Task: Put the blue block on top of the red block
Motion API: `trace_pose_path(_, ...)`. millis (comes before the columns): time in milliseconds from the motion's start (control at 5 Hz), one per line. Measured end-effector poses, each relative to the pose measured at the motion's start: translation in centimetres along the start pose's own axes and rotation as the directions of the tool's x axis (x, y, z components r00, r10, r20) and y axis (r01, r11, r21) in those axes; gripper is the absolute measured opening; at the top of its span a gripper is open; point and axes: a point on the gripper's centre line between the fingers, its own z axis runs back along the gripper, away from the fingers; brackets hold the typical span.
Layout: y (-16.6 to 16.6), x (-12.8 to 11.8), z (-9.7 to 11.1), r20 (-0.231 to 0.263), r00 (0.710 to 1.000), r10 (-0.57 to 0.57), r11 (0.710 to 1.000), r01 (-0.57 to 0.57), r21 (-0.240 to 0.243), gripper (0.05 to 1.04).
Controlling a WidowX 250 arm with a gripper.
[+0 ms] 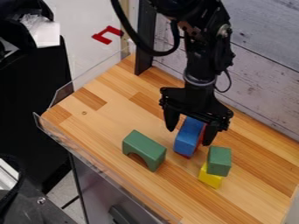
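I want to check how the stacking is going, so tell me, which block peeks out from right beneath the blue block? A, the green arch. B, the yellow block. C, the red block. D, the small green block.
C: strips of the red block show along the lower end and right side of the blue block.

Block (pixel 187 139) plain blue; one beneath (pixel 204 135) red; arch (pixel 144 149) and cube (pixel 219 161) green; lower block (pixel 210 176) yellow; counter (pixel 111 118) striped in light and darker brown.
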Motion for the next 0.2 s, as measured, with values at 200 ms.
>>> trace_pose_path(200, 0.44, 0.15, 2.01, 0.030, 0.999, 0.018, 1.000, -0.018, 0.022, 1.000)
